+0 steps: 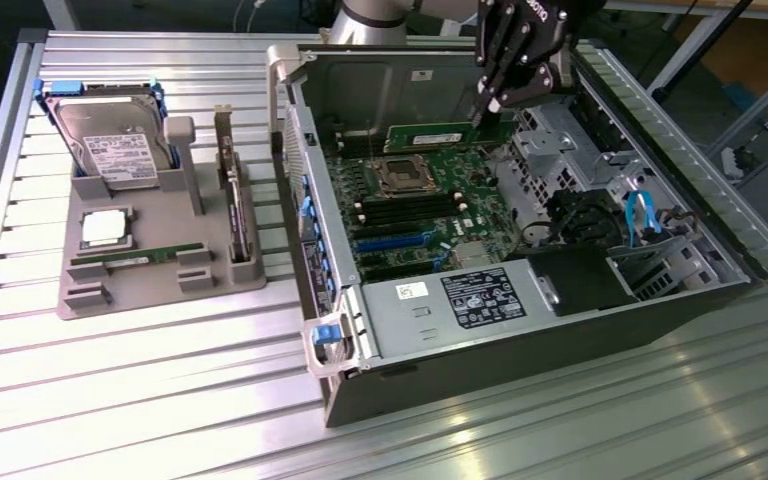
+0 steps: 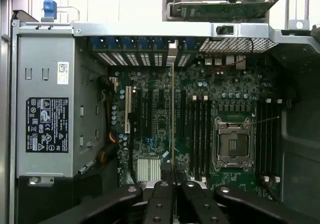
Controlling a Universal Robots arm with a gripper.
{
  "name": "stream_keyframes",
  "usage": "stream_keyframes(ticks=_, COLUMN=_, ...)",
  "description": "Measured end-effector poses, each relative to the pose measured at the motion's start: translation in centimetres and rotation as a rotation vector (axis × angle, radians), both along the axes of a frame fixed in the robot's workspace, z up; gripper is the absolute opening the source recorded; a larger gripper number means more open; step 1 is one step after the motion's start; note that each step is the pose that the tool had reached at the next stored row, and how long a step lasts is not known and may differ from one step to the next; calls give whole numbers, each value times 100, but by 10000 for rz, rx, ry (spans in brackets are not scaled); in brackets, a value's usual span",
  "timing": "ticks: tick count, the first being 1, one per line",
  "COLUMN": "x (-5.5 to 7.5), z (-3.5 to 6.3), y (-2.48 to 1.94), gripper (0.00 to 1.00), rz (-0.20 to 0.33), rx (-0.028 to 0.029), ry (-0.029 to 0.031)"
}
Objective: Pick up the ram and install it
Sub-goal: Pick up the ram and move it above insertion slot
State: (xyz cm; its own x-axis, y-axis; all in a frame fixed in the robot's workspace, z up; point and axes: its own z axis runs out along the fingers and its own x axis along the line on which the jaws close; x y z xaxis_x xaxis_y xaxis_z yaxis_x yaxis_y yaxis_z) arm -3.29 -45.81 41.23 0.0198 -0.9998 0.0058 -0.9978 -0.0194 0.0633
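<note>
RAM stick (image 1: 427,131) (image 2: 173,114): green, long and thin, held inside the open computer case (image 1: 357,80) (image 2: 150,29), standing on its long edge with that edge level.
Hold: gripper (image 1: 486,112) (image 2: 173,180) reaches down into the case from above, with its black fingers pinched on one end of the RAM stick.
Below the stick: motherboard (image 1: 424,230) (image 2: 160,98), fixed to the floor of the case; whether the stick touches it cannot be told.
Wrist view: the stick shows edge-on as a thin line crossing the board, just beside a bank of black memory slots (image 1: 381,212) (image 2: 199,134).
CPU socket (image 1: 402,177) (image 2: 232,144): open metal frame in the case, between two banks of slots, near the stick.
Power supply (image 1: 471,300) (image 2: 47,108): grey box with a black label, at one end of the case, well apart from the stick.
Blue cable (image 1: 640,215): looped in the case's drive bay.
Grey tray (image 1: 131,290): outside the case, at the exterior view's left of it, on the slatted metal table (image 1: 157,380).
On the tray: hard drive (image 1: 111,140), processor chip (image 1: 104,228), upright expansion card (image 1: 235,195), second memory stick (image 1: 137,258).
</note>
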Motion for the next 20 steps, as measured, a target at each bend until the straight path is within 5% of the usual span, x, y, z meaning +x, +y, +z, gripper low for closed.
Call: stream_keyframes(ticks=20, x=68, z=-19, y=175, gripper=12, rz=-95, rx=-1, ry=0)
